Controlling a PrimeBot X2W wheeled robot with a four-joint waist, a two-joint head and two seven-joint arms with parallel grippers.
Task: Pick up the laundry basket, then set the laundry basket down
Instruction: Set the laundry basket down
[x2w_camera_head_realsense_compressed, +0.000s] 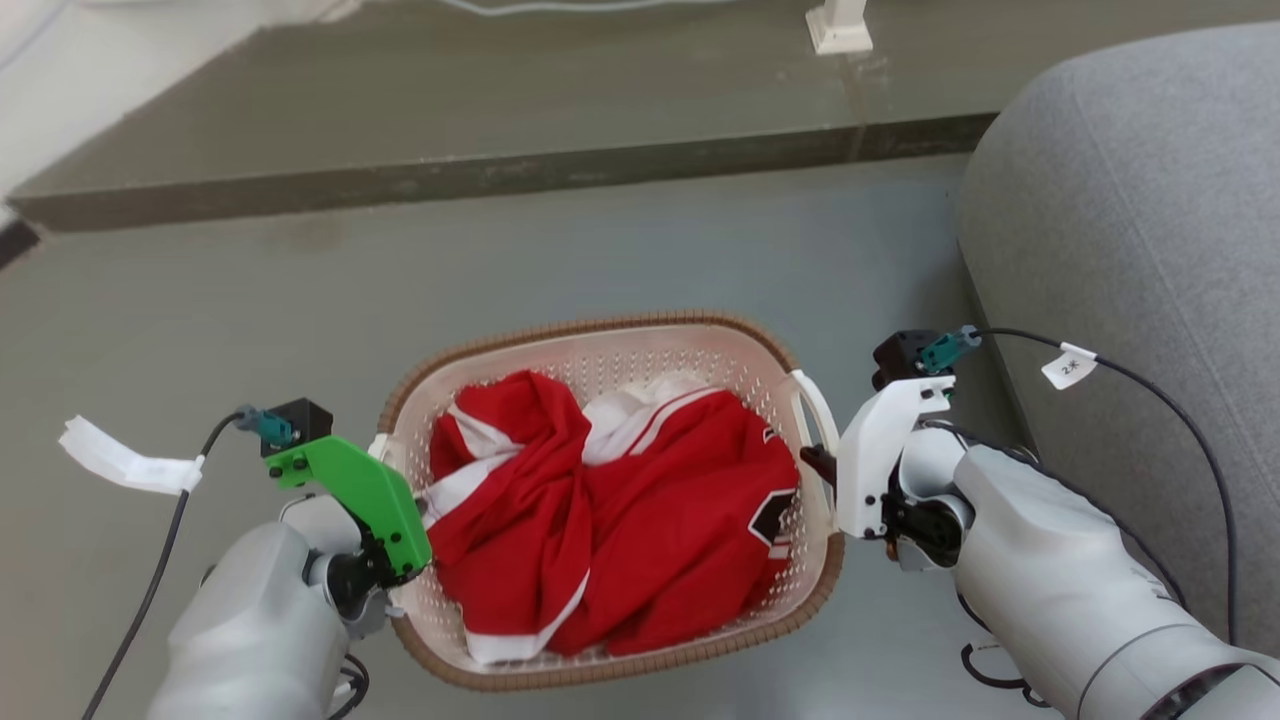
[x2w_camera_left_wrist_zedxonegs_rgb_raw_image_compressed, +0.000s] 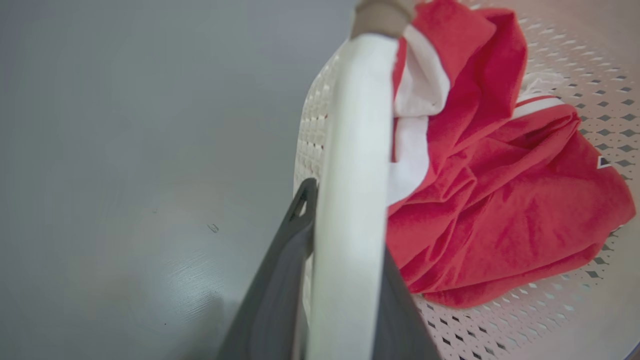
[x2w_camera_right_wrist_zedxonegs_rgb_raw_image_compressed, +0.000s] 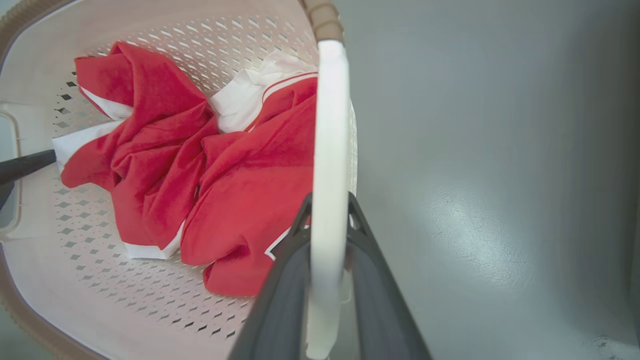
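- Left tool (x2w_camera_left_wrist_zedxonegs_rgb_raw_image_compressed: 345, 225) clamps the laundry basket (x2w_camera_head_realsense_compressed: 600, 325) by its left handle (x2w_camera_left_wrist_zedxonegs_rgb_raw_image_compressed: 350, 125); right tool (x2w_camera_right_wrist_zedxonegs_rgb_raw_image_compressed: 327, 210) clamps the opposite handle (x2w_camera_right_wrist_zedxonegs_rgb_raw_image_compressed: 330, 125).
- Basket's long axis spans between both arms.

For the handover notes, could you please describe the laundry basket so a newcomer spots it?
Start at the grey sofa on the right; just left of it, the left gripper and right gripper grip the laundry basket by its white handles. It alone is oval, cream-white, perforated, brown-rimmed, with red-and-white clothing inside.
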